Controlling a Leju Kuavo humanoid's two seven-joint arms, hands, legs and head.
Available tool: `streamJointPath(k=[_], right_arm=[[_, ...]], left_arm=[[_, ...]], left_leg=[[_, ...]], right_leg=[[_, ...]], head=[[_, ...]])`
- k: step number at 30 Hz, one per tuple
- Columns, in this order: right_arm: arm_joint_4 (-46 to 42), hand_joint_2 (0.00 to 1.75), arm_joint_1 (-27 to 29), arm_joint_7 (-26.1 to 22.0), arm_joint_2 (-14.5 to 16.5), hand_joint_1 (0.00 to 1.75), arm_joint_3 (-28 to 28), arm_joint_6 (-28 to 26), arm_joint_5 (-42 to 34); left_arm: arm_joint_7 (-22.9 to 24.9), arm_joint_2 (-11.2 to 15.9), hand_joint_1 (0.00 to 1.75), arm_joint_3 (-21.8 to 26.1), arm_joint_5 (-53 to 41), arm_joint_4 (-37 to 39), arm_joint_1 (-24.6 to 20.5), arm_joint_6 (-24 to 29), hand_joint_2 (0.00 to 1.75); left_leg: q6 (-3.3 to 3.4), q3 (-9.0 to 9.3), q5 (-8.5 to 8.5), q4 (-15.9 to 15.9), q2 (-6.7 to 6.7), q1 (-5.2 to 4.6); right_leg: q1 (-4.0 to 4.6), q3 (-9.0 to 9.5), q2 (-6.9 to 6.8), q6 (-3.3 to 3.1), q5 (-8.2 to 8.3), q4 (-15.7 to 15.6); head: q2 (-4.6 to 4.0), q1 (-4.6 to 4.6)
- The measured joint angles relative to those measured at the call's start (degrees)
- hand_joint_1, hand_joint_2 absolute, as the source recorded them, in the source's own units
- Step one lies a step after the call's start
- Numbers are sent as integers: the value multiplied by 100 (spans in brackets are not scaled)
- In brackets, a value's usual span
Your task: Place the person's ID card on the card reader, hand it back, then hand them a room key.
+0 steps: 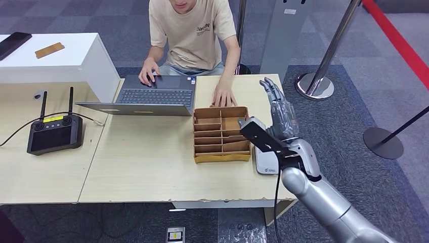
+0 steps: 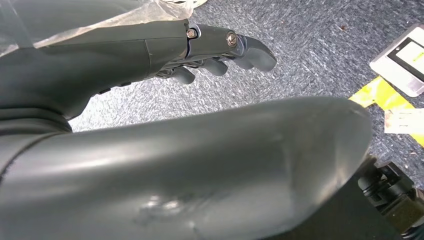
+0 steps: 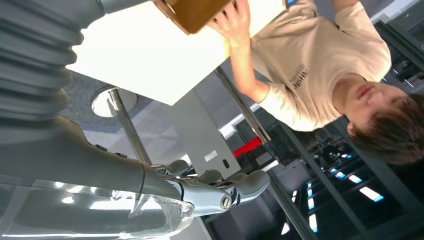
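My right hand (image 1: 277, 109) is raised beyond the table's right edge, level with the far end of the cardboard tray (image 1: 202, 152), fingers stretched out and apart, holding nothing. In the right wrist view that hand (image 3: 220, 189) is empty too, with the person (image 3: 310, 65) across the table. A grey-white card reader (image 1: 265, 163) lies flat just right of the tray, partly hidden by my wrist. The person's hand (image 1: 222, 96) rests on the table behind the tray. My left hand (image 2: 220, 50) hangs over the carpet, fingers loosely extended and empty.
An open laptop (image 1: 152, 96) sits before the person, whose other hand is on it. A black controller with antennas (image 1: 54, 132) lies at the left. A white counter (image 1: 55, 63) bears a tan card (image 1: 49, 49). Stanchion bases (image 1: 314, 86) (image 1: 383, 143) stand at the right.
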Motion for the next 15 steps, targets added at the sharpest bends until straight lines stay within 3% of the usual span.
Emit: streamJointPath(k=[15], right_arm=[[84,175,110,12,50,0,-88,5,35]], left_arm=[[1,-16,0,79,3,0,-1,10,0]], left_leg=[[0,0,0,0,0,0]], right_leg=[[0,-2,0,0,0,0]], head=[[0,-1]])
